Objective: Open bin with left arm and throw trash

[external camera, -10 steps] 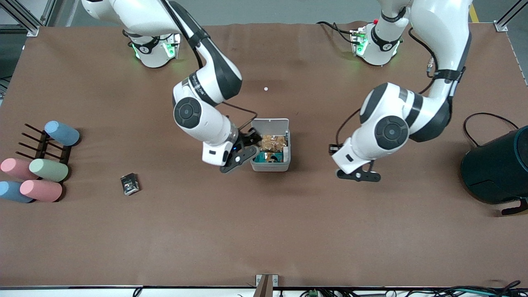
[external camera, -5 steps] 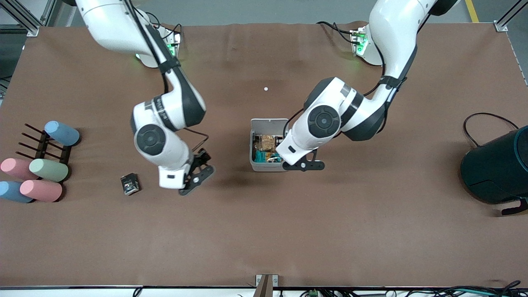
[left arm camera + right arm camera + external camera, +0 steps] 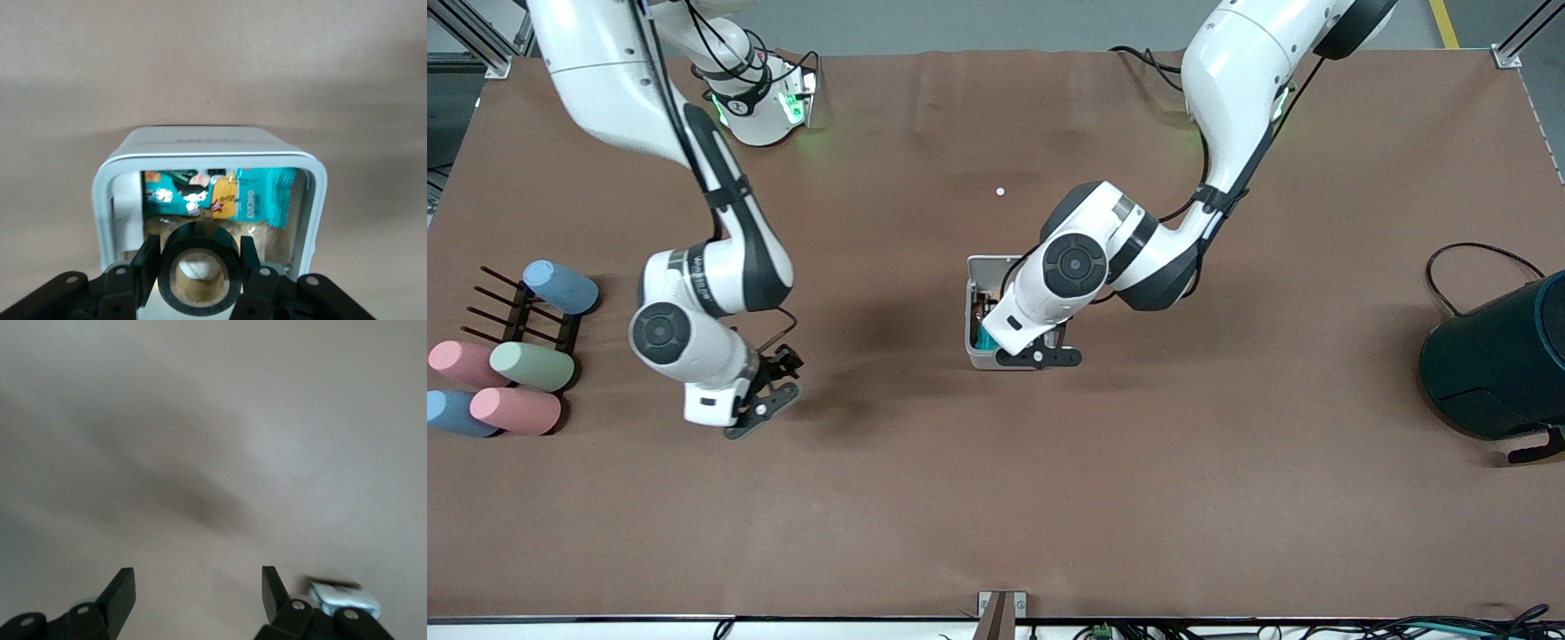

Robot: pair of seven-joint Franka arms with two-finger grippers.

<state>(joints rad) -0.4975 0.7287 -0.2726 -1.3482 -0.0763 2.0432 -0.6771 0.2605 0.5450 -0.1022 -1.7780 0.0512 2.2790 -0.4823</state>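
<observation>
The bin [image 3: 978, 357], a small light-grey box, stands mid-table with its white lid [image 3: 991, 264] swung up. Snack wrappers fill it. My left gripper [image 3: 1040, 357] hangs over the bin's edge nearest the front camera. In the left wrist view the left gripper [image 3: 199, 257] is shut on a piece of trash, a black tape ring [image 3: 199, 235] with a beige core, above the bin's rim [image 3: 107, 193]. My right gripper [image 3: 763, 407] is open over bare table toward the right arm's end. A small shiny packet [image 3: 343, 597] shows blurred beside the open right gripper [image 3: 197, 581]; the arm hides it in the front view.
Several pastel cylinders [image 3: 532, 366] lie around a dark rack [image 3: 516, 311] at the right arm's end. A large dark teal cylinder [image 3: 1498, 360] with a black cable stands at the left arm's end. A tiny white dot [image 3: 1000, 191] lies farther from the front camera than the bin.
The right arm left the bin and swung toward the right arm's end, now covering the packet. The left arm carried the tape ring in over the bin.
</observation>
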